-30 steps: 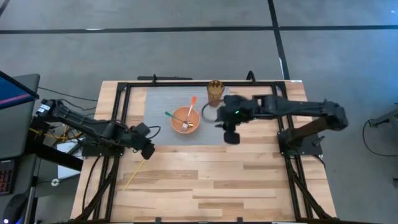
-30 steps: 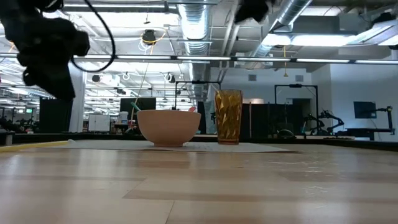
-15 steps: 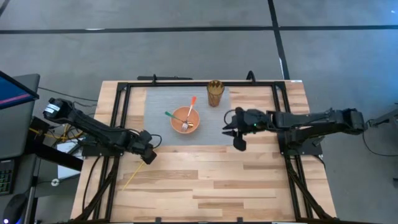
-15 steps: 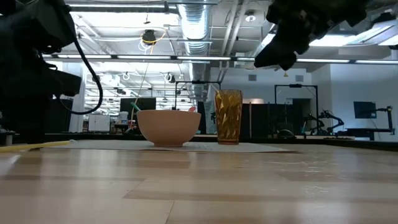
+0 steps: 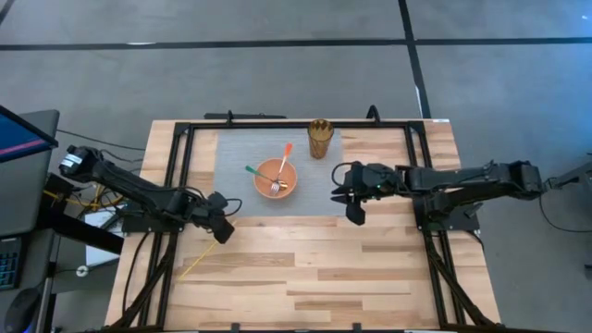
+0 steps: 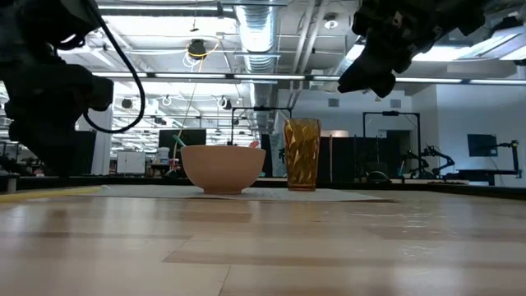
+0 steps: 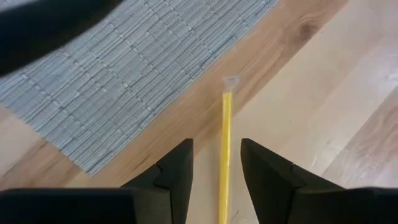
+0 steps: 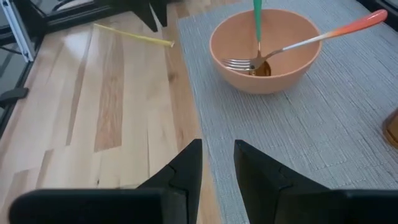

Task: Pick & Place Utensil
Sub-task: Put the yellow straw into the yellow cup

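A thin yellow utensil lies flat on the bare wood, just off the grey mat's near left corner. My left gripper hovers low over its far end. In the left wrist view the gripper is open, with one finger on each side of the yellow shaft and not touching it. My right gripper is open and empty, raised to the right of the orange bowl. In its wrist view it looks toward the bowl.
The bowl holds an orange-handled fork and a green-handled utensil. An amber ribbed cup stands behind it on the grey mat. A black frame runs along the table's left, far and right sides. Bare wood lies toward the near edge.
My left gripper has moved down and slightly toward the near edge, onto the yellow utensil's far end. My right gripper has drawn back from beside the cup toward the table's right and near side and come lower, then held still. Nothing on the table has moved.
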You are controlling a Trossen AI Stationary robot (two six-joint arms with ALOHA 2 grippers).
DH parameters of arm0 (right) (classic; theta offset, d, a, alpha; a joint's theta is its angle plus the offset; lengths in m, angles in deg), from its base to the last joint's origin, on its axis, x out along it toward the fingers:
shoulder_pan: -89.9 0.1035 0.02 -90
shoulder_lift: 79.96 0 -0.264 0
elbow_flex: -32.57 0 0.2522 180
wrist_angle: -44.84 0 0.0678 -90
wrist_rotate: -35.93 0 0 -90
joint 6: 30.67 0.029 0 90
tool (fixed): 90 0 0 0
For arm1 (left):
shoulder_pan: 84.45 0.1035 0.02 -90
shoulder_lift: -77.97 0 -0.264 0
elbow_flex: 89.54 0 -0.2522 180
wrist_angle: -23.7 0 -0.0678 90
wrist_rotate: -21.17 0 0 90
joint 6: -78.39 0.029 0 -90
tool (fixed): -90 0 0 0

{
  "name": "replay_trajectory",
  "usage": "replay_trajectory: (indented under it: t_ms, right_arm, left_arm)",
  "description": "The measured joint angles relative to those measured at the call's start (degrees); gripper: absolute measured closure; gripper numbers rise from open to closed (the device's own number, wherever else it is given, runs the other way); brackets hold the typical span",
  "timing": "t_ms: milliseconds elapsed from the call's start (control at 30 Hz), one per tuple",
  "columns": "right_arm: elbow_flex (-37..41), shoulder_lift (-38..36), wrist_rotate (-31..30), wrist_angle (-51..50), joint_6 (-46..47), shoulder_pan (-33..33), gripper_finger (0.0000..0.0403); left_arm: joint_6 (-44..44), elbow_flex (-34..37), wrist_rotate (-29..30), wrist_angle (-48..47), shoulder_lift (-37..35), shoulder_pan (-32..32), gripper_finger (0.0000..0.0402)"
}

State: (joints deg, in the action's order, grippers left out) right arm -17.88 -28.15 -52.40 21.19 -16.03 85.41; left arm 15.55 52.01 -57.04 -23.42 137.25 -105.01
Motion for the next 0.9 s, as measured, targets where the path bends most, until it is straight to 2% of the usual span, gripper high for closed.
replay_trajectory:
  t_ms: [400, 533, 733, 900]
  right_arm:
    - [0.02, 0.00, -0.02, 0.04, 0.00, -0.04, 0.0315]
    - [0.00, 0.00, -0.02, 0.04, 0.00, -0.04, 0.0315]
    - [0.01, 0.00, -0.04, 0.39, 0.00, -0.04, 0.0315]
    - [0.02, 0.00, -0.17, 1.99, -0.14, -0.07, 0.0315]
  left_arm:
    - [4.34, -0.10, 0.14, 8.76, 11.48, 0.00, 0.0267]
    - [6.71, -0.26, 0.52, 8.75, 13.47, -0.17, 0.0290]
    - [7.76, 0.26, 1.77, 10.73, 8.75, -0.17, 0.0381]
    - [13.18, 0.11, 4.21, 19.34, 1.86, -0.17, 0.0393]
